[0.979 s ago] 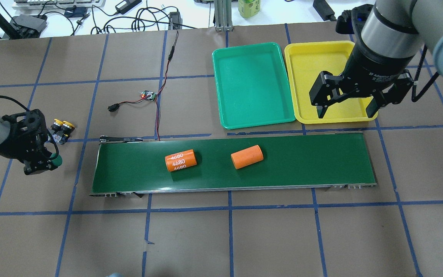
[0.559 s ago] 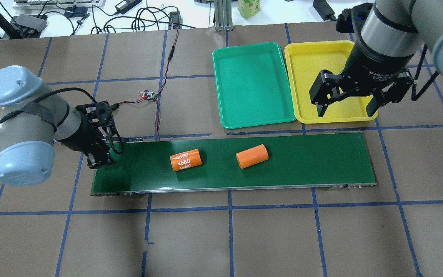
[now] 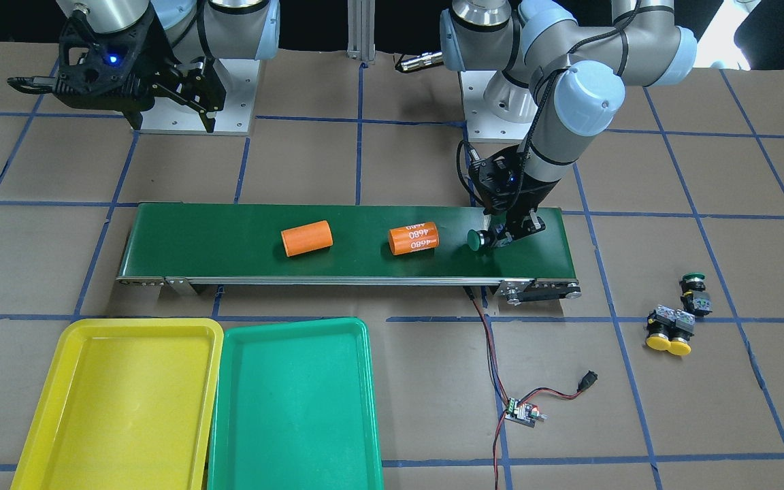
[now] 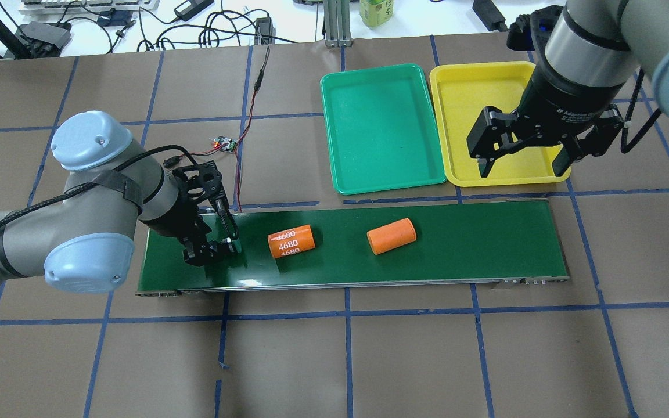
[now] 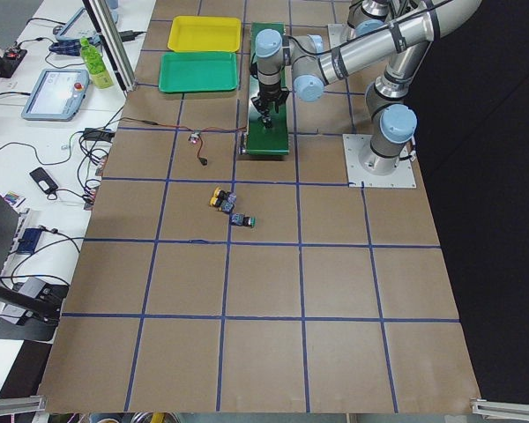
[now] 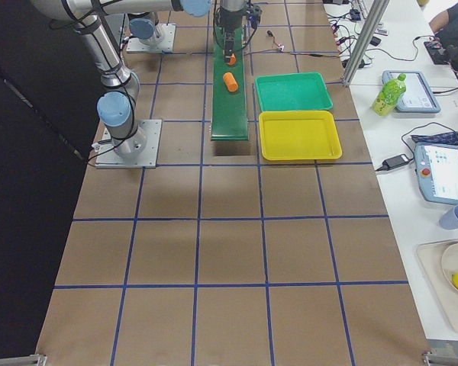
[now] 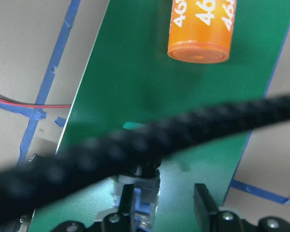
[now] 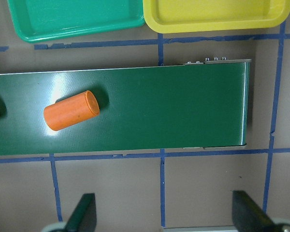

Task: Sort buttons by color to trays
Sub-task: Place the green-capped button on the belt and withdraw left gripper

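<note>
Orange cylinders (image 4: 291, 241) lie on the belt (image 4: 474, 244) near the green button (image 3: 477, 239).

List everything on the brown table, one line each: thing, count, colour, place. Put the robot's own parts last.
table: one, brown with a blue tape grid
belt: one, dark green, across the table's middle
cylinders: two, orange, lying on the belt, one marked 4680
green buttons: two, one on the belt's end, one on the table beyond that end
yellow buttons: two, on the table beside the loose green one
yellow tray: one, alongside the belt
green tray: one, next to the yellow tray
circuit board: one, small, red and black wires, near the belt's end
left end effector: one, black, fingers apart around the belt's green button
right end effector: one, black, open, above the belt's empty end
</note>
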You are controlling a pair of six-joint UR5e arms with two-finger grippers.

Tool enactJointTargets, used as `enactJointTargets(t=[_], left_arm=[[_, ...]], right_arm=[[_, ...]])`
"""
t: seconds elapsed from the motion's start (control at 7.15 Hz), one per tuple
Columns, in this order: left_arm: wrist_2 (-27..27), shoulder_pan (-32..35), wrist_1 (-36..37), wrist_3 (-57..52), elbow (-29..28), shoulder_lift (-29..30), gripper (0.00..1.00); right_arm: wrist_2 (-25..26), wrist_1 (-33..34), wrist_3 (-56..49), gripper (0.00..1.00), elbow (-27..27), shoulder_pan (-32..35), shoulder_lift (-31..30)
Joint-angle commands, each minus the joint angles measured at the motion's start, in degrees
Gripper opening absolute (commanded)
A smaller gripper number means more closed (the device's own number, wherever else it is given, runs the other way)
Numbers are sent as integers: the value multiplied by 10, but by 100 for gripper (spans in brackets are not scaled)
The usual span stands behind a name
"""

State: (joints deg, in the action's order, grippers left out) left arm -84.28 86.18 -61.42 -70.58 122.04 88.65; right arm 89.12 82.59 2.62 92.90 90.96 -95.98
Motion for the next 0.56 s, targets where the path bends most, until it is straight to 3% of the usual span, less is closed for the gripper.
enactJointTargets(t=[0.0, 0.14, 0.42], left_arm=[[-1, -26, -25, 5, -30, -14, 100], [-1, -99, -73, 1, -81, 1, 100], [-1, -252, -73, 5, -148, 61, 100]], right_arm=[[0, -3, 0, 100, 0, 0, 0], [0, -4, 0, 100, 0, 0, 0], [0, -3, 0, 100, 1, 1, 0]])
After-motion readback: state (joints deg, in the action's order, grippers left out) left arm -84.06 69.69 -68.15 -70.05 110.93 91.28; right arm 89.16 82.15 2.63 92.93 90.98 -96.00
